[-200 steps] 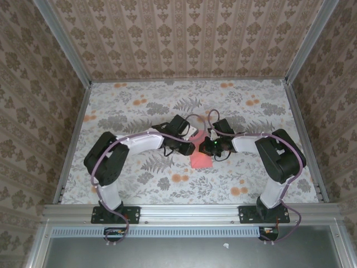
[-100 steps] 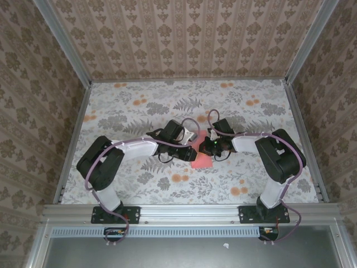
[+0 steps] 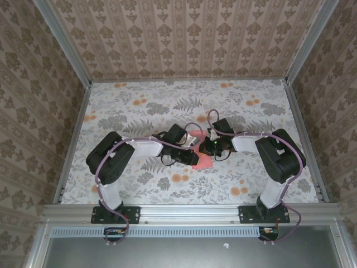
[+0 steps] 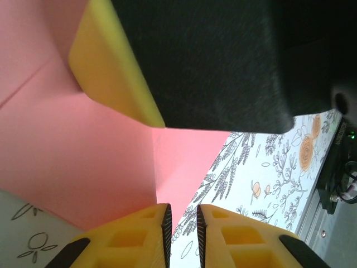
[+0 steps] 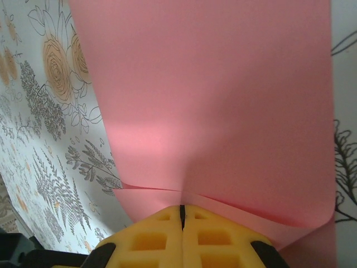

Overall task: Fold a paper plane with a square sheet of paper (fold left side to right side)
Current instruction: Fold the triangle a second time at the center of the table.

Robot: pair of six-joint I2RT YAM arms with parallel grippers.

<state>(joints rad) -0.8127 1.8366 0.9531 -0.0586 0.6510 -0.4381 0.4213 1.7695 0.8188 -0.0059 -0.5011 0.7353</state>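
The square sheet of paper [image 3: 202,161] is salmon-pink and lies partly lifted at the middle of the table, between the two grippers. My right gripper [image 3: 205,148] is shut on a raised fold of the paper [image 5: 223,100], which is pinched at the tips of the right gripper [image 5: 182,209]. My left gripper [image 3: 192,158] sits at the sheet's left near side. In the left wrist view the left gripper [image 4: 182,215] stands a narrow gap open with only tablecloth between its fingers, the paper [image 4: 83,151] just left of them. A yellow pad of the right gripper's finger [image 4: 111,72] looms above.
A flower-and-fern tablecloth [image 3: 139,106] covers the table. Patterned walls close it in on the left, back and right, with metal posts [image 3: 75,61] at the corners. An aluminium rail [image 3: 184,211] runs along the near edge by the arm bases.
My left arm has swung, and its gripper has slid toward the near side along the paper's left edge. The right gripper has held its place on the paper.
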